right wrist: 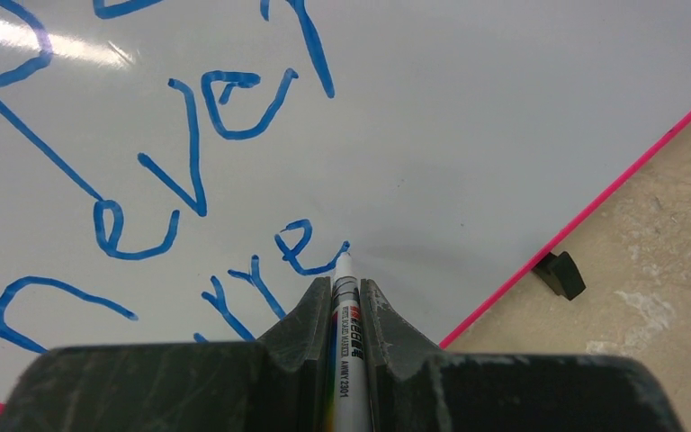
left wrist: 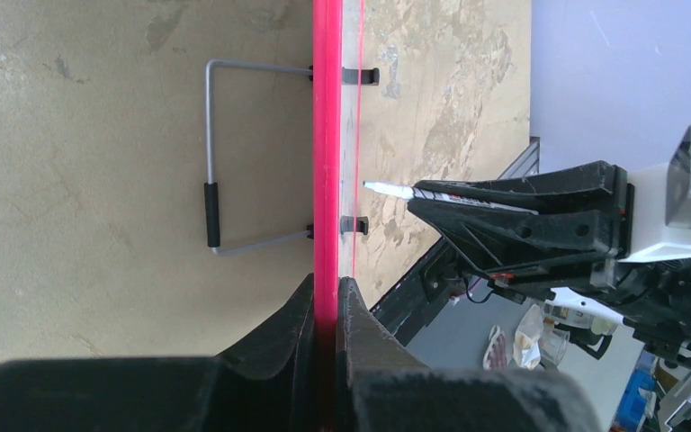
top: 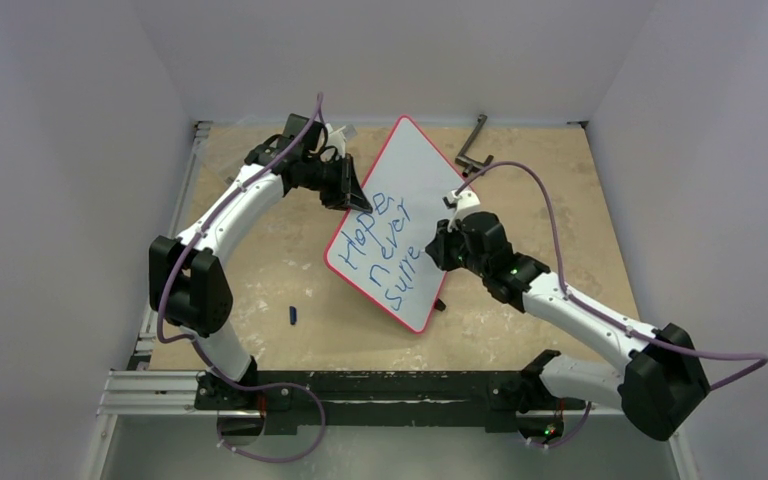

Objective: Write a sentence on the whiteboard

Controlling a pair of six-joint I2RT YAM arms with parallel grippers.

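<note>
Writing blue letters [top: 385, 247] on flat white red-rimmed board [top: 430, 180]; pinching thin white pen [right wrist: 345, 360] in right gripper [right wrist: 344, 286], board in left gripper [left wrist: 326, 292]. Next: adding "n".

Top camera: high above whiteboard [top: 415, 175], looks down. Left wrist: close, along whiteboard edge. Right wrist: close over whiteboard face. All share whiteboard.

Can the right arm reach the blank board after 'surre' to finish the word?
Probably yes. The marker in the right end effector hovers just off the whiteboard at the last e; bare board runs to the rim. The left end effector clamps the far edge, clear of that path.
</note>
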